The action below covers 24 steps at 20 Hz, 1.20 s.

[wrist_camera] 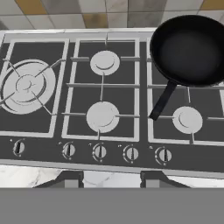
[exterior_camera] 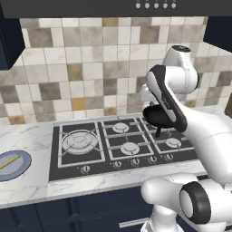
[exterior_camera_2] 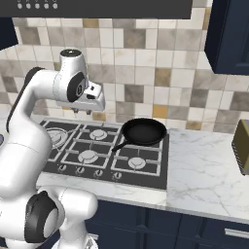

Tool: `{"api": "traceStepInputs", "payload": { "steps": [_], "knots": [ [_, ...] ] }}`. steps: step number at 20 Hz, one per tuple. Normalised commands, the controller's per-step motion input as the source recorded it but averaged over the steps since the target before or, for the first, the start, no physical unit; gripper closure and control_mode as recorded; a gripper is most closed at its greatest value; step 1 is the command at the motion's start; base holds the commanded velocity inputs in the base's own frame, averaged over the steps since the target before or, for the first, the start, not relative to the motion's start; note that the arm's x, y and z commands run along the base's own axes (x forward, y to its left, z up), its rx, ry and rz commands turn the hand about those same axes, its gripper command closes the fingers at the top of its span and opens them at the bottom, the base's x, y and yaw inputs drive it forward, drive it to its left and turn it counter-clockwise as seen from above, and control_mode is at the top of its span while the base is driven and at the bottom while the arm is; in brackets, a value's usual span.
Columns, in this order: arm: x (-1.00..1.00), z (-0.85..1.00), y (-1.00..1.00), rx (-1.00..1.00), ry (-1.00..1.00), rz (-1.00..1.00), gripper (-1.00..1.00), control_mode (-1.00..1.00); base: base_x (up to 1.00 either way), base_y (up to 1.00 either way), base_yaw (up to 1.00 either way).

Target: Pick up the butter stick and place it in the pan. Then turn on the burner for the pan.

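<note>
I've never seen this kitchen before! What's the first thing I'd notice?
Probably the big white robot arm reaching over the black stove, with its gripper open above the knobs. Next, the black pan sitting on the stove's back right burner. Away on the counter to the left, a yellow butter stick lies on a blue-grey plate.

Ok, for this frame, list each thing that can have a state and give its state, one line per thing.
butter stick: lying on the plate, not yet picked up
plate: on the counter left of the stove
pan: empty, on the back right grate
burners: no flame visible
gripper: open, empty, above the stove's front edge
</note>
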Motion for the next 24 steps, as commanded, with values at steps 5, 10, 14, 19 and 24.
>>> {"api": "traceStepInputs", "payload": {
  "steps": [5, 10, 14, 19, 24],
  "knots": [
    [0.0, -0.05, 0.08, 0.0, 0.01, 0.0, -1.0, -1.0, 0.0, 0.0, 0.0],
    [0.0, -0.1, 0.48, 0.0, 0.06, 0.0, -1.0, -1.0, 0.0, 0.0, 0.0],
    [0.0, -0.01, 0.85, 0.0, 0.06, -0.03, -1.0, -1.0, 0.0, 0.0, 0.0],
    [0.0, -0.03, 0.97, 0.0, 0.11, 0.0, -1.0, -1.0, 0.0, 0.0, 0.0],
    [0.0, -0.06, 0.92, 0.0, 0.15, 0.0, -1.0, -1.0, 0.0, 0.0, 0.0]
  ]
}}
